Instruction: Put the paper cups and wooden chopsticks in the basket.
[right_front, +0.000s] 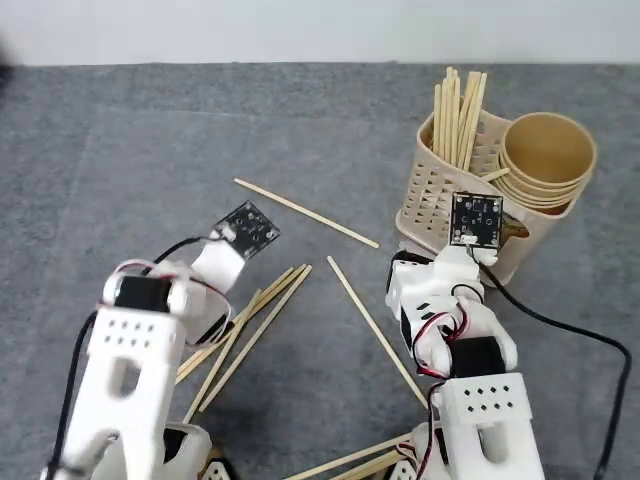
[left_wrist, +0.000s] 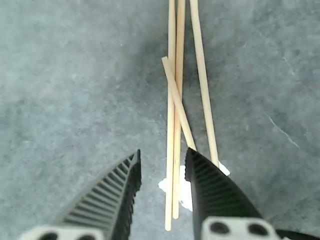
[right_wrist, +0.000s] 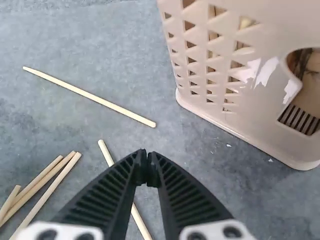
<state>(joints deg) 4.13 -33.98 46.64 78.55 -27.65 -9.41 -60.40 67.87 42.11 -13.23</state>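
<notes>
You see your left end effector (left_wrist: 163, 152) spread over loose chopsticks (left_wrist: 172, 100), your right end effector (right_wrist: 147, 156) pressed together near the basket (right_wrist: 250, 120)

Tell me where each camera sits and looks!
High view: fixed above the table, looking down on left arm, right arm, basket, paper cups.
Left wrist view: on the left arm, facing a chopstick bundle past its open left gripper.
Right wrist view: on the right arm, facing the basket past its shut right gripper.
Shared: basket, in high and right wrist views.

Grey felt-like table cover (right_front: 140, 150), pale wall (right_front: 300, 28) behind, even light
</notes>
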